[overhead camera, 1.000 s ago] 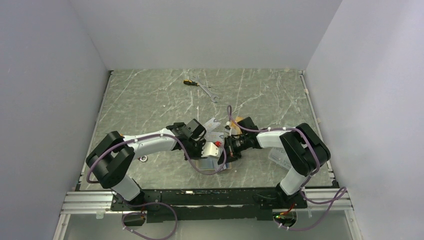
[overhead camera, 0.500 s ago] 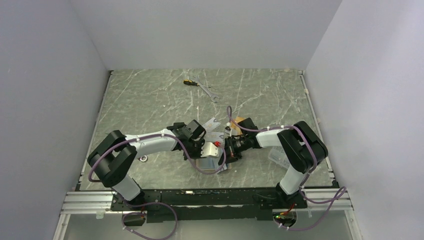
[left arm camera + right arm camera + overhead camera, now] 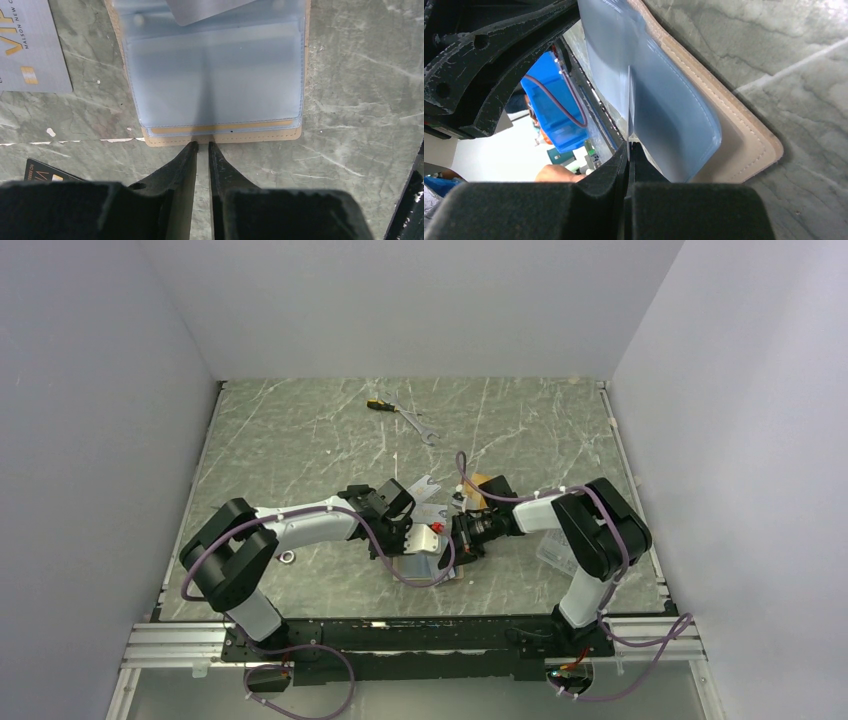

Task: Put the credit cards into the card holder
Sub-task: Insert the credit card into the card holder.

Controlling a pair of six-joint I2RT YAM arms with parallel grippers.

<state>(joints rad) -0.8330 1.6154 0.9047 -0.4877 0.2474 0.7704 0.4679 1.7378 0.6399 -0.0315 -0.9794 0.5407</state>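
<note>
Pinching silver card, right gripper [image 3: 629, 144]; wrist-only

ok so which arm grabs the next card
Left, likely: right gripper is shut on a silver card at the card holder's sleeve; left gripper holds nothing, with silver card and black card beside it.

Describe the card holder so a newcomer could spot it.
On the green marbled table, look at the near middle. The card holder lies open just ahead of the left gripper; its tan stitched border and frosted bluish sleeves set it apart from the flat silver card beside it.
</note>
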